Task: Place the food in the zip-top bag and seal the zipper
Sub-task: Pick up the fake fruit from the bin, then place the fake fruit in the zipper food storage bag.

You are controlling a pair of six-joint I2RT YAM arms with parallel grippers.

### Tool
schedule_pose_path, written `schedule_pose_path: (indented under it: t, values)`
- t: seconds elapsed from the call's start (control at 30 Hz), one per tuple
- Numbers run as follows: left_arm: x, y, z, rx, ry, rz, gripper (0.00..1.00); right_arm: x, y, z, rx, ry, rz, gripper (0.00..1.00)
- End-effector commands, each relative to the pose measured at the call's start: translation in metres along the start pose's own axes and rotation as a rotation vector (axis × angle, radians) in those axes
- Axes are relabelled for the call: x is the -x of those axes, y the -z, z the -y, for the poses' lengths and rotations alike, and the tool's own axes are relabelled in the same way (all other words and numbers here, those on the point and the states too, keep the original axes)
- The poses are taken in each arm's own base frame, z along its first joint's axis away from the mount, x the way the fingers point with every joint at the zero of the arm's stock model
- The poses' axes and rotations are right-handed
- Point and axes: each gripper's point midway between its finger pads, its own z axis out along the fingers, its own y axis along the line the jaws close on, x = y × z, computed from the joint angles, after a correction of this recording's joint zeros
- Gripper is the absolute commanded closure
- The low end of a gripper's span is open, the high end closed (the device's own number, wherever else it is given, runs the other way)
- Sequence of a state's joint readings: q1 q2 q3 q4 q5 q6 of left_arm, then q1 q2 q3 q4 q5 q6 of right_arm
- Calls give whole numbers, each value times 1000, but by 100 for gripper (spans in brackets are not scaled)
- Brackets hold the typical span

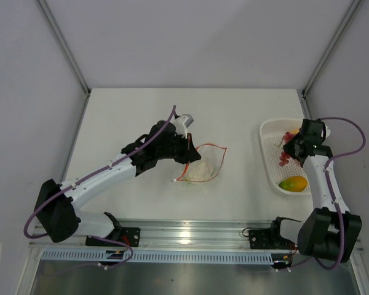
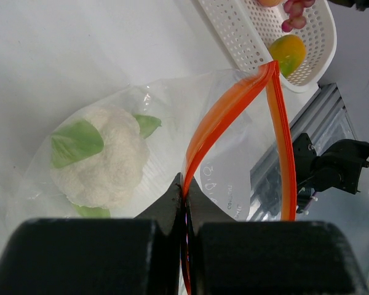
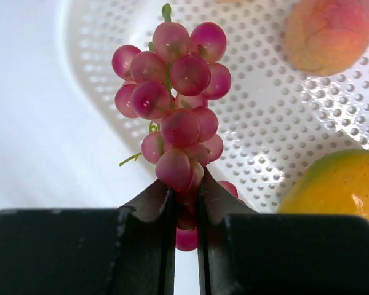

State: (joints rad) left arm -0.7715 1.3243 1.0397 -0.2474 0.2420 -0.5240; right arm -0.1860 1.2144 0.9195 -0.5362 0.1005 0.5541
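Pinching grape cluster (image 3: 175,92) around its middle, right gripper (image 3: 184,203) is gripping thinly; lifting slowly from basket (image 3: 264,123) seems safest. Left gripper (image 2: 186,196) is clamping zipper (image 2: 227,117), propping zip-top bag (image 2: 172,98) open.

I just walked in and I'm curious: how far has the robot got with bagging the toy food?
Done: the cauliflower lies inside the zip-top bag. In hand: the left hand pinches the zipper, holding the mouth open, while the right hand grips the grape cluster in the basket. Left: that cluster, the mango and the peach to bag, then seal the zipper.
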Motion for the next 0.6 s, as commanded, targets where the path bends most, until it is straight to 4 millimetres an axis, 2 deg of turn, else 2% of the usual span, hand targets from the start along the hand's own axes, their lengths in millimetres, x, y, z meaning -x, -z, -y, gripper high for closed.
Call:
schedule_pose_path:
  t: [0.0,0.2,0.3,0.47,0.5,0.57]
  values:
    - [3,-1,-2,-5,16,14,100,11,44,-31,145,37,34,100]
    - [0,-4,-6,13,22,2,99,-10,106,-83,383,107,15,100]
    - [-1,-4,-7,21,25,0,99,-29,140,-112,524,162,-31,100]
    - [-2,-4,-8,26,30,-6,99,-52,189,-146,708,209,-78,100]
    - [-3,-4,-9,31,34,-10,99,-62,202,-156,769,231,-97,100]
    - [-3,-4,-9,31,37,-11,100,-73,216,-166,827,237,-127,100]
